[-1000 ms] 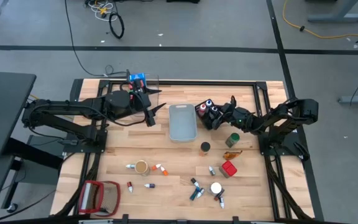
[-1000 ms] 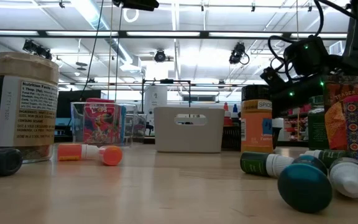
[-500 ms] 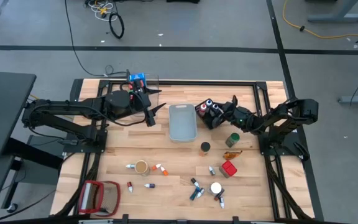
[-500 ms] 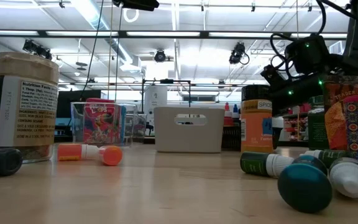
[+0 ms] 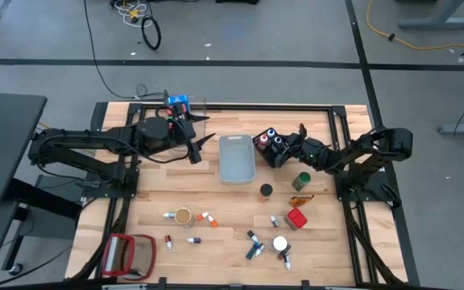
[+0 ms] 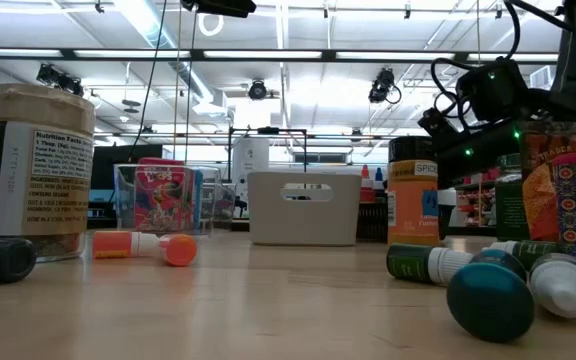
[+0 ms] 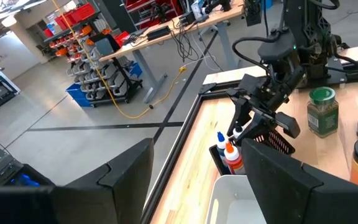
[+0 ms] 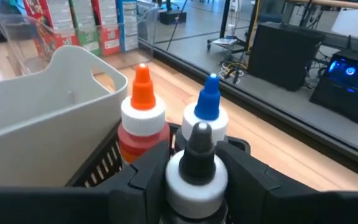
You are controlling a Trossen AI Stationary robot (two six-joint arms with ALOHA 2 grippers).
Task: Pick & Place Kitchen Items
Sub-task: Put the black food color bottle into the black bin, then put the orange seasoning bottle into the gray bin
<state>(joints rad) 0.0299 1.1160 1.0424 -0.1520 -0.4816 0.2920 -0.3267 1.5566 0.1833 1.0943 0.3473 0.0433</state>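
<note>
From above, the right end effector (image 5: 290, 148) is hovering at the black bin (image 5: 266, 155), three o'clock of the grey bin (image 5: 236, 158); the left end effector (image 5: 202, 146) is waiting spread. Its wrist view: fingers are pinching a black-capped bottle (image 8: 196, 165) beside orange-capped (image 8: 143, 118) and blue-capped (image 8: 207, 112) ones; lower it upright before letting go.

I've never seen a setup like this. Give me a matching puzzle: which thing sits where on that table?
Things:
1. blue-tipped small upright bottle
2. blue little carton
3. red-framed flat object
4. green-lidded round jar

Places:
A. inside the clear rectangular bin
B. standing on bare wood of the table, close by the right arm
C. inside the black mesh bin
D. at the table corner on the left arm's side, far from the bins

Pairs: 1-C, 2-A, 3-D, 4-B
</note>
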